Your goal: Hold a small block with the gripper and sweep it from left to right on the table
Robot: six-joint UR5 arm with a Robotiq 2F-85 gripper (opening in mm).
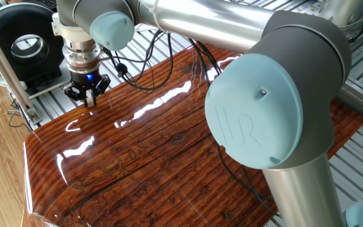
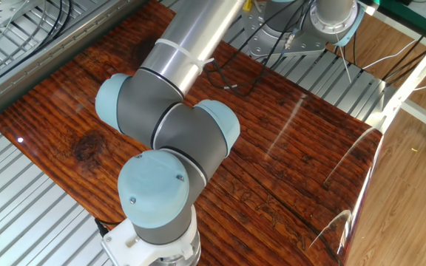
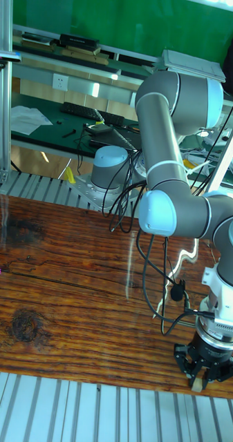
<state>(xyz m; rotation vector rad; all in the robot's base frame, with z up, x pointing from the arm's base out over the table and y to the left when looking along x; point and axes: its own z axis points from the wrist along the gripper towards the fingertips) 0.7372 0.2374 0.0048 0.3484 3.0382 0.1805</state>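
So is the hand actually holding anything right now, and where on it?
Yes. The hand pinches the small block between its fingertips, gripping it by opposite sides, at the edge of the table. The tall fixed view shows the same.
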